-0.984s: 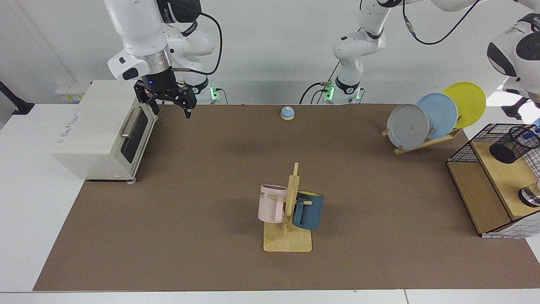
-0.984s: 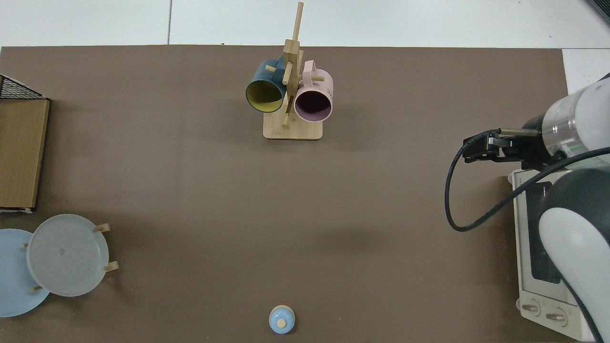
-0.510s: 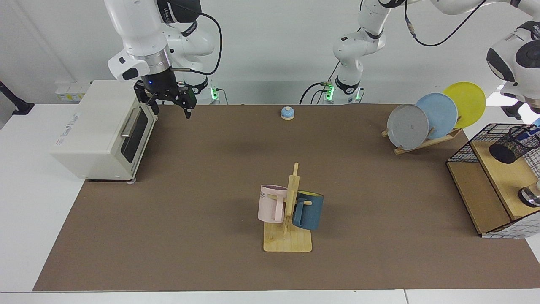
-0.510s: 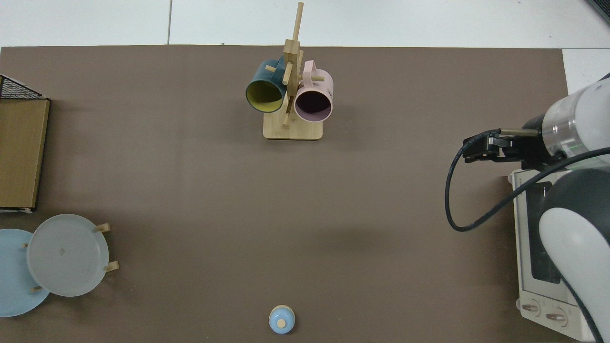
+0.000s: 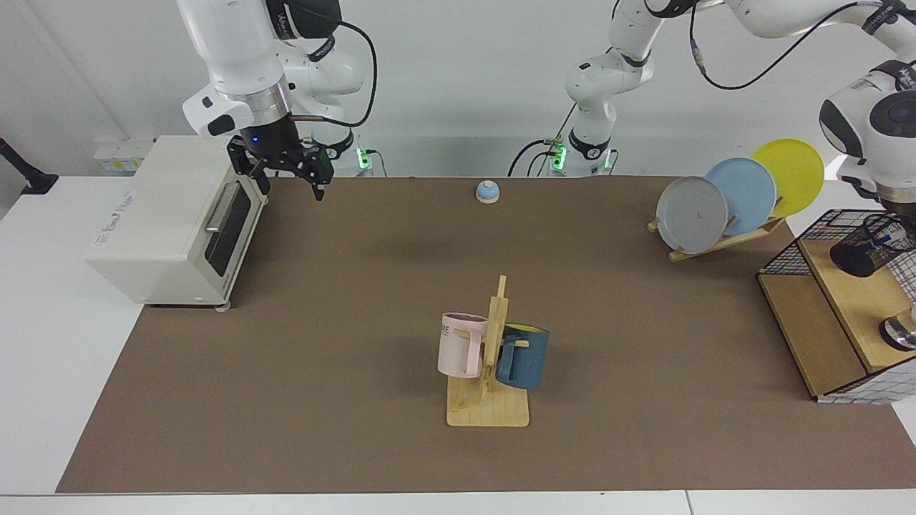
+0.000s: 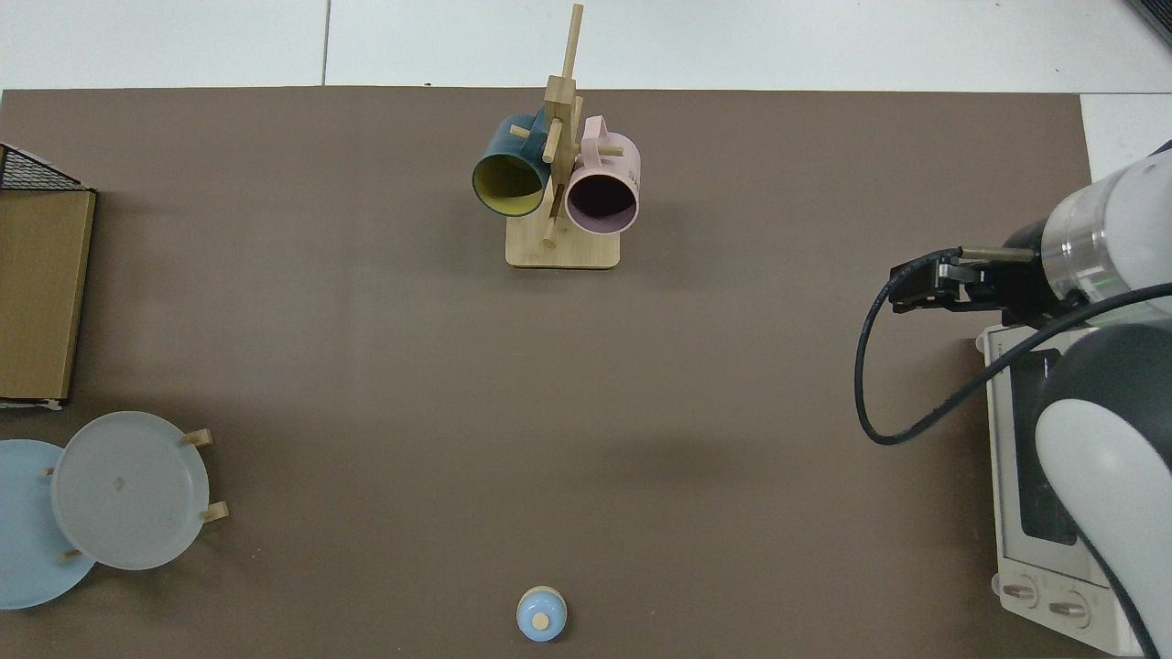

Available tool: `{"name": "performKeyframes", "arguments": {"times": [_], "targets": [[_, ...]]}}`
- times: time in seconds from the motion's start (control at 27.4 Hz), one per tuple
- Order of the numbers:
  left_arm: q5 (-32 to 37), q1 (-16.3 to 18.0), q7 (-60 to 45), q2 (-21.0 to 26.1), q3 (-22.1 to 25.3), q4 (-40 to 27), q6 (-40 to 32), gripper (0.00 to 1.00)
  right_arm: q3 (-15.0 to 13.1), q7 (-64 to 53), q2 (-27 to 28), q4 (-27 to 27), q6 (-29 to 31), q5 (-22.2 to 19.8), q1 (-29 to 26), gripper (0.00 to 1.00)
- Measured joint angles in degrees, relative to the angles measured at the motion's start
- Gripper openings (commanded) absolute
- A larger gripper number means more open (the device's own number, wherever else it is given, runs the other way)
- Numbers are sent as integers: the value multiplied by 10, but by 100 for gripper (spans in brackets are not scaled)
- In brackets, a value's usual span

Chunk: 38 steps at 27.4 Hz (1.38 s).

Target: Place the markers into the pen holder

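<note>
The pen holder (image 5: 861, 258), a small black mesh cup, stands tilted on a wooden shelf at the far right of the facing view. A bit of blue from the marker (image 5: 887, 231) shows at its mouth; the rest of the marker is hidden. My left arm comes down right above the cup, and the frame edge and the mesh hide its hand. My right gripper (image 5: 290, 182) hangs open and empty beside the toaster oven's door, at the left. The top view shows that gripper (image 6: 908, 286) at the right; cup and marker are out of that view.
A black wire basket (image 5: 786, 257) encloses the wooden shelf (image 5: 851, 300). A plate rack (image 5: 723, 239) holds grey, blue and yellow plates. A mug tree (image 5: 494, 343) with pink and blue mugs stands mid-table. A small blue bell (image 5: 487, 191) and a white toaster oven (image 5: 172, 222) sit farther back.
My left arm's wrist has come down and slightly toward the pen holder, and the blue of the marker now sits lower at the cup's mouth. The right arm has not moved.
</note>
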Motion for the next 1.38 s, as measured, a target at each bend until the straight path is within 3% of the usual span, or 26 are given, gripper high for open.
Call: {"name": "performKeyframes", "arguments": {"times": [0.47, 0.62, 0.69, 0.73, 1.38], "targets": [[-10, 0, 0, 0, 0, -6, 0, 0, 0, 0, 0, 0, 0, 0, 0, 99], [-12, 0, 0, 0, 0, -6, 0, 18, 0, 0, 0, 0, 0, 0, 0, 99], [-14, 0, 0, 0, 0, -6, 0, 53, 0, 0, 0, 0, 0, 0, 0, 99], [-14, 0, 0, 0, 0, -6, 0, 58, 0, 0, 0, 0, 0, 0, 0, 99], [-21, 0, 0, 0, 1, -7, -1, 60, 0, 0, 0, 0, 0, 0, 0, 99]]}}
